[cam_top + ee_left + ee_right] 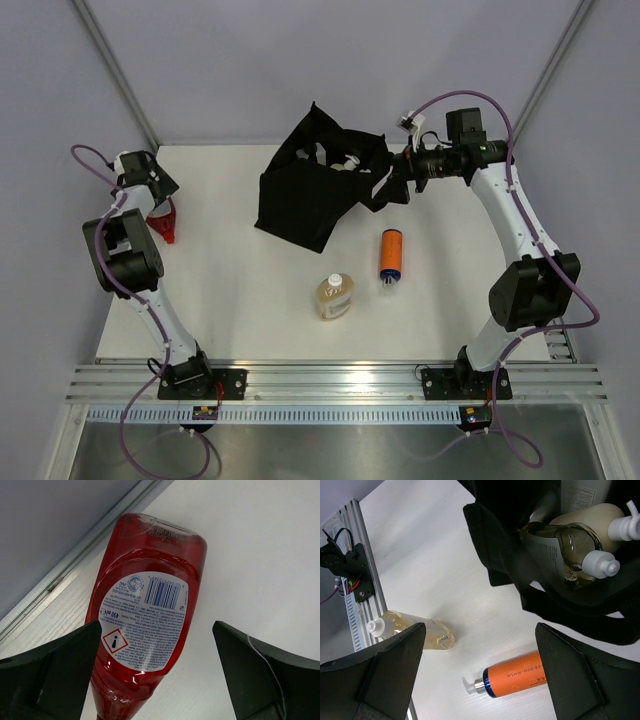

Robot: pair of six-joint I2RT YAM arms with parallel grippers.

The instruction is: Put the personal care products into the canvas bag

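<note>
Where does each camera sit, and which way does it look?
Top external: above and behind the bases, looking down on the white table; both arms show.
Left wrist: on the left arm, facing the clear red bottle; the open left gripper frames it.
Right wrist: on the right arm, facing the black fabric bag past the open right gripper.
Top and right wrist share the bag, orange cylinder bottle and amber-liquid bottle.
</note>
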